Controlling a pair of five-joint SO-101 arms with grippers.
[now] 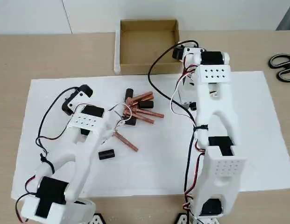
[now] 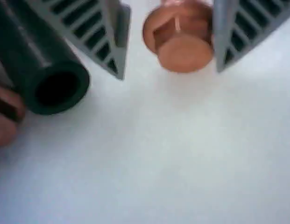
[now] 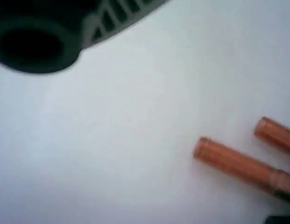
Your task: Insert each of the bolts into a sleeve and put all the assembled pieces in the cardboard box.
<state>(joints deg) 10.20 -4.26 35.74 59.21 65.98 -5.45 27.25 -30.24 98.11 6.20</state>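
Several copper bolts [image 1: 144, 111] and black sleeves [image 1: 129, 92] lie in a pile on the white paper [image 1: 154, 172]. My left gripper [image 2: 169, 72] is open at the pile's near edge. A bolt's head [image 2: 182, 39] sits between its grey fingers [image 2: 112, 32], touching one and apart from the other. A black sleeve [image 2: 51, 79] lies just outside them. My right gripper [image 3: 121, 16] is down at the paper right of the pile, with a black sleeve [image 3: 32, 46] against it. Two bolts [image 3: 238, 165] lie farther off.
The open cardboard box [image 1: 148, 44] stands at the back of the table, beyond the paper. A lone black sleeve [image 1: 106, 154] and a bolt [image 1: 126, 141] lie near the left arm. Scissors [image 1: 282, 65] rest at the far right.
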